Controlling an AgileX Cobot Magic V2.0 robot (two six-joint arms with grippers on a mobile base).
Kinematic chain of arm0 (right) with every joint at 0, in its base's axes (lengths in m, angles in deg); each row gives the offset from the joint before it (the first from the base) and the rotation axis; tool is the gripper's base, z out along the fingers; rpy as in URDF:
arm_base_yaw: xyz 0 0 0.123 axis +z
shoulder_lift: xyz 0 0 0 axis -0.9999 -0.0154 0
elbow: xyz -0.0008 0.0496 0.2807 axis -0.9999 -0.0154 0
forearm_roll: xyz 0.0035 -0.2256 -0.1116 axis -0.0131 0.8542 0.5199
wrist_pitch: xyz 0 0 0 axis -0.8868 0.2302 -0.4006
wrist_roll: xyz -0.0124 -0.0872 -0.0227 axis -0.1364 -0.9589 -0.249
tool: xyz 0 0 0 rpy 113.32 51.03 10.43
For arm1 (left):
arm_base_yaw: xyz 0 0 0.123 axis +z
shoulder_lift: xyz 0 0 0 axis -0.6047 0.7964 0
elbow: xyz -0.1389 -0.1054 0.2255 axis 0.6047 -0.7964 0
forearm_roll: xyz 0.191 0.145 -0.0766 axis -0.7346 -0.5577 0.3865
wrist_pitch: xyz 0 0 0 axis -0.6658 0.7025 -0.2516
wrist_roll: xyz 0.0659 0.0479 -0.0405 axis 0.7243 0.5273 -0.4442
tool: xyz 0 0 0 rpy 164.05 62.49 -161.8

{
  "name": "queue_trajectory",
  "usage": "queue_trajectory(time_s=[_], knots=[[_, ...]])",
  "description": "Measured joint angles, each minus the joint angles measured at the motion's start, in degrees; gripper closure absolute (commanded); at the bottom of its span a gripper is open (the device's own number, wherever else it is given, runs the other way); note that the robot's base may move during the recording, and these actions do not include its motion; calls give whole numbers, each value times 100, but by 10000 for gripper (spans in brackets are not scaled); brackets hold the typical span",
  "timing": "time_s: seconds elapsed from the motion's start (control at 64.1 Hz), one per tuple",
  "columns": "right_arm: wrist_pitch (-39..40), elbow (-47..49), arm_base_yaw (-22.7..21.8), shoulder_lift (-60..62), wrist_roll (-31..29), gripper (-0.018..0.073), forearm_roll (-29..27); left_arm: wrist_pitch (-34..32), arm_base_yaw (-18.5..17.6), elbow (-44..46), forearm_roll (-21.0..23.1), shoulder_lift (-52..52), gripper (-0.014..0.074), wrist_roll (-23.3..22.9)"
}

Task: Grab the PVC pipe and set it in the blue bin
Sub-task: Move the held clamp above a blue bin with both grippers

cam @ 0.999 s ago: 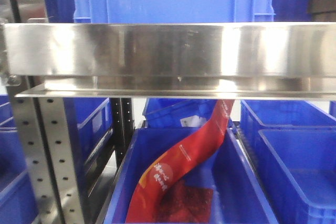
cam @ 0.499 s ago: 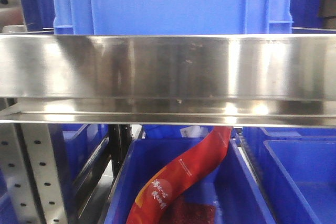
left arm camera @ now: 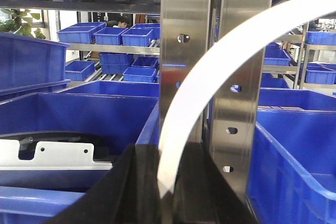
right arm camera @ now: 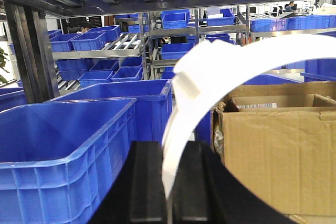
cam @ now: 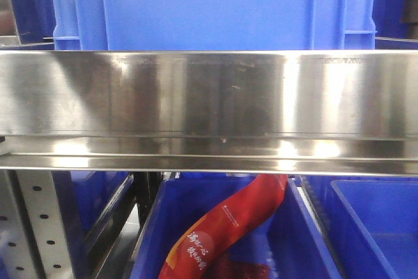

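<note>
PVC pipe (left arm camera: pixel 170 145) arcs before perforated steel upright (left arm camera: pixel 186 14); blue bins (left arm camera: pixel 123 36) line racks (left arm camera: pixel 110 48).

PVC pipe (left arm camera: pixel 202 77) end cropped, pouch (cam: pixel 228 227) top hidden

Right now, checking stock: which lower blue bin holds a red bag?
The middle blue plastic bin; the long red printed bag leans inside, unlike its right neighbour.

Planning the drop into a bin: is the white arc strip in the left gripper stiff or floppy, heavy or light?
Probably springy rather than floppy: the PVC pipe holds a smooth arc rising from the left gripper, which pinches it low down. It is likely light, since it looks thin and flat. Its curve may make it rock on landing.
</note>
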State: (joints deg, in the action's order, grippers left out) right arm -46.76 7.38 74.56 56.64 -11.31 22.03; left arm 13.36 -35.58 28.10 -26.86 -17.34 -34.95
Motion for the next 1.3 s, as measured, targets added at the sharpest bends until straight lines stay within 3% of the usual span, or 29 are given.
queue_trajectory(time_s=[0.562,0.858,1.061,1.295], knots=[[345,0,0,0,0,727,0,0,0,0,0,0,707,0],[298,0,0,-11,-13,727,-323,12,-31,0,24,37,707,168],[162,257,0,-428,-773,727,-1031,82,-658,263,596,392,707,674],[127,729,0,-1035,-1791,727,-2002,71,-1814,916,696,1281,707,826]])
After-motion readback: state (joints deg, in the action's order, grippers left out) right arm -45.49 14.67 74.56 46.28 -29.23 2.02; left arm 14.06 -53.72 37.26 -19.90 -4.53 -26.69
